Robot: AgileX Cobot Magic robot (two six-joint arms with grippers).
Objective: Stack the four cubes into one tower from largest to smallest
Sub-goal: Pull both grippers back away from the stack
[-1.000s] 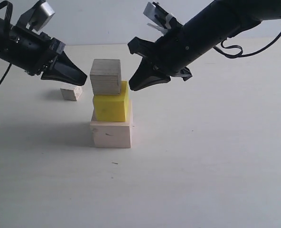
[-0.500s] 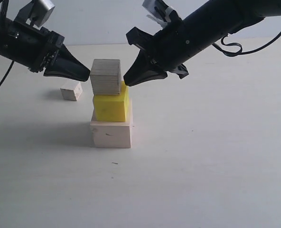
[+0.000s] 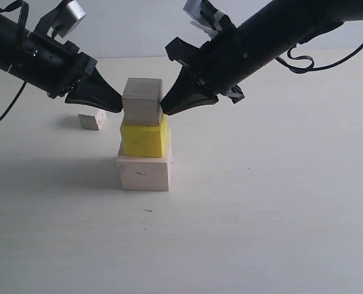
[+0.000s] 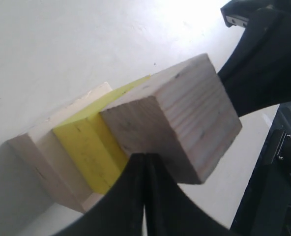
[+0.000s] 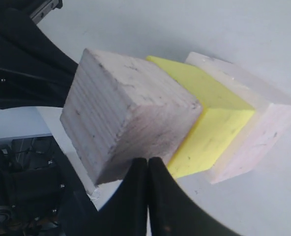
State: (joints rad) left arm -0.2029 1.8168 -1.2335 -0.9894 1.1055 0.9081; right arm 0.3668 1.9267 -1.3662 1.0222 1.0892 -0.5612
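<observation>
A three-cube column stands mid-table: the large pale wood cube (image 3: 143, 173) at the bottom, the yellow cube (image 3: 144, 137) on it, the medium wood cube (image 3: 142, 101) on top. The smallest wood cube (image 3: 92, 119) lies alone on the table behind and to the left. My left gripper (image 3: 120, 107) is shut, its tip against the medium cube's left face (image 4: 175, 123). From the other side my right gripper (image 3: 162, 109), also shut, touches that cube's right face (image 5: 126, 123). Both closed tips (image 4: 145, 156) (image 5: 148, 160) press on the medium cube from outside; neither holds anything.
The pale tabletop (image 3: 261, 202) stretches wide in front of and to the right of the column. Cables hang from both arms, one looping at the right (image 3: 298, 64).
Both shut grippers have closed in on the medium cube from either side until they touch it. The cube has shifted slightly to the right on the yellow one.
</observation>
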